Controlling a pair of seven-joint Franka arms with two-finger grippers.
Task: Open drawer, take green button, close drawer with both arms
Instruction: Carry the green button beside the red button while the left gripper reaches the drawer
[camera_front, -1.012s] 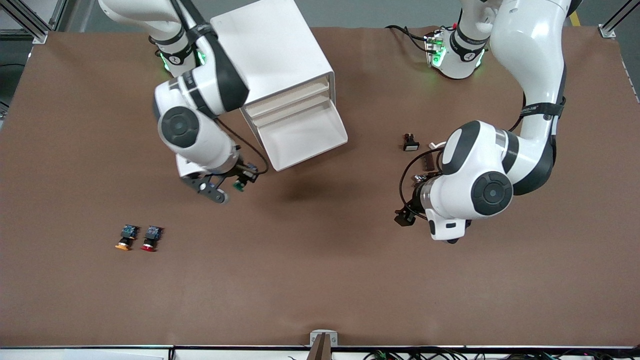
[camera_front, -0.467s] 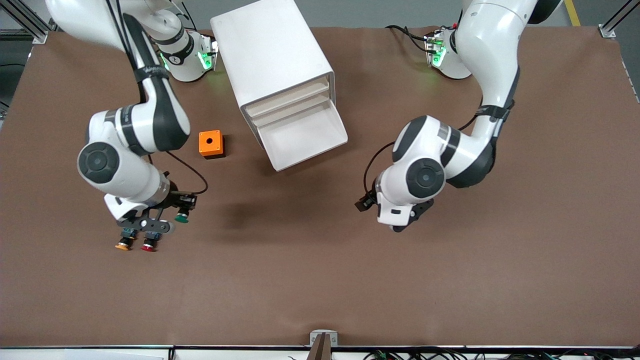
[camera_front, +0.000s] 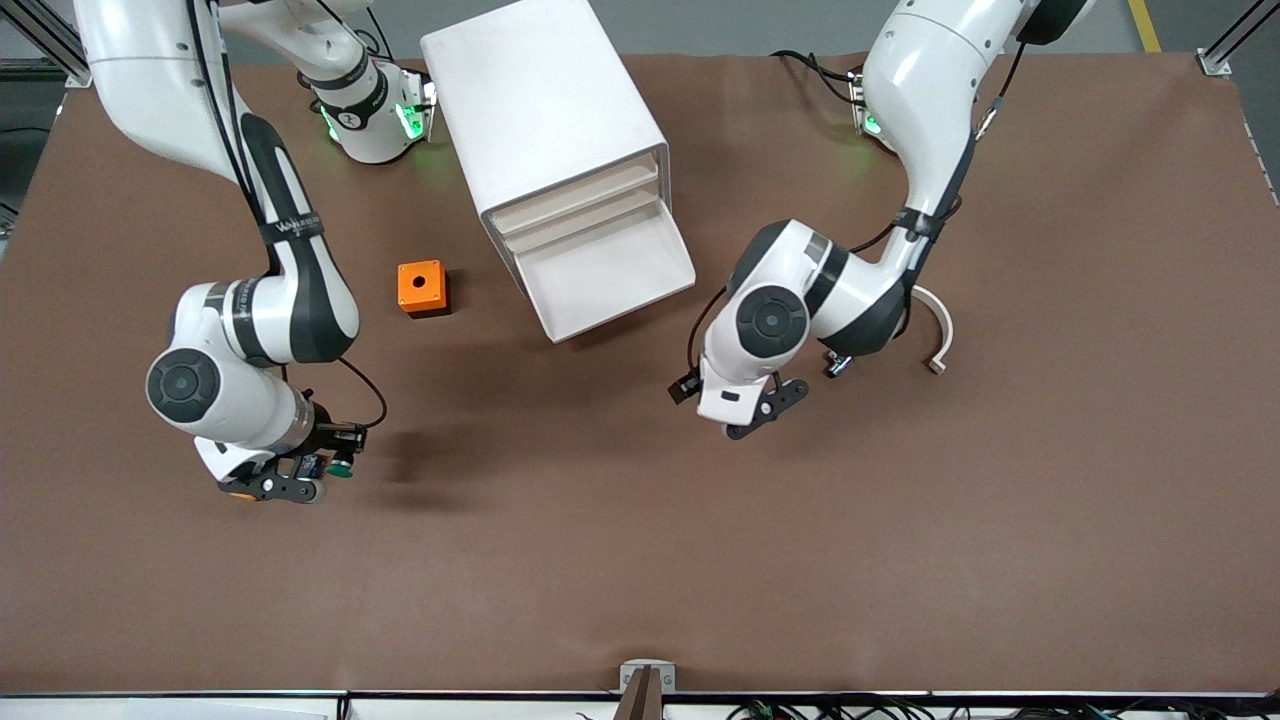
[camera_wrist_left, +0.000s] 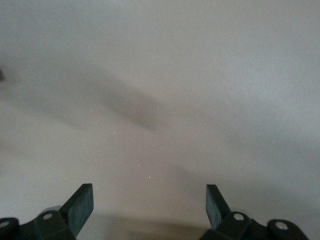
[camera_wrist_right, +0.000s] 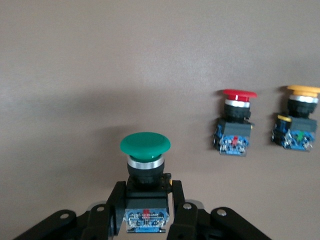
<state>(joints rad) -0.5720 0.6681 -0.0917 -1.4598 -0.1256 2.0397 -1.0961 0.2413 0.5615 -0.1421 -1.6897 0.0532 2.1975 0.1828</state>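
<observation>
The drawer stands pulled out of the white cabinet and shows nothing in it. My right gripper is shut on the black body of the green-capped button, low over the table at the right arm's end. The button pokes out past the fingers. Close beside it lie a red-capped button and an orange-capped one. My left gripper hangs open over bare table beside the drawer, toward the left arm's end. Its fingers hold nothing.
An orange box with a round hole sits beside the cabinet, toward the right arm's end. A white curved piece lies on the table under the left arm's elbow. From the front, only the orange cap peeks from under my right hand.
My right arm carried the green button away from the drawer and down next to the red and orange buttons. My left arm swung in closer to the drawer, its gripper staying open.
</observation>
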